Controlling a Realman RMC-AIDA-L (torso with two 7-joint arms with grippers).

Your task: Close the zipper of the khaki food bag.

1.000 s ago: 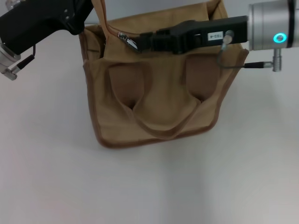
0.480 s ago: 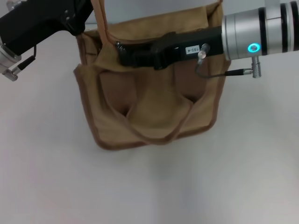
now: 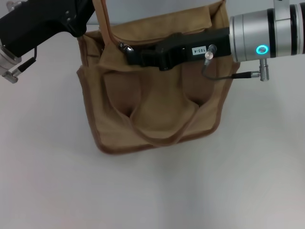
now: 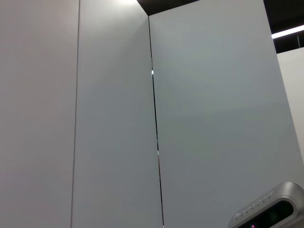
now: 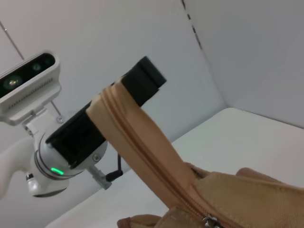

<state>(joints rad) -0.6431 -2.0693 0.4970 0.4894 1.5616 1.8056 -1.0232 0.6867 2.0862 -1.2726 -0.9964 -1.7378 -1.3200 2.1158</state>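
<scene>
The khaki food bag (image 3: 157, 109) stands on the white table in the middle of the head view, its handles hanging down the front. My left gripper (image 3: 89, 15) is at the bag's far left corner, shut on the raised tan end of the zipper (image 3: 106, 24). The right wrist view shows it clamped on that strip (image 5: 137, 88), with the zipper track (image 5: 142, 152) running down from it. My right gripper (image 3: 127, 51) reaches in from the right across the bag's top. Its tip is shut on the silver pull tab (image 3: 124, 46) near the left end.
The white table (image 3: 200, 191) spreads around the bag. Grey wall panels (image 4: 114, 118) fill the left wrist view, with a camera housing (image 4: 270, 213) at one corner. The right arm's silver wrist (image 3: 267, 33) and cable (image 3: 224, 74) hang over the bag's right side.
My right gripper has moved left along the bag's top with the pull tab, then eased slightly back right. The bag's upper left side has shifted left and bunched.
</scene>
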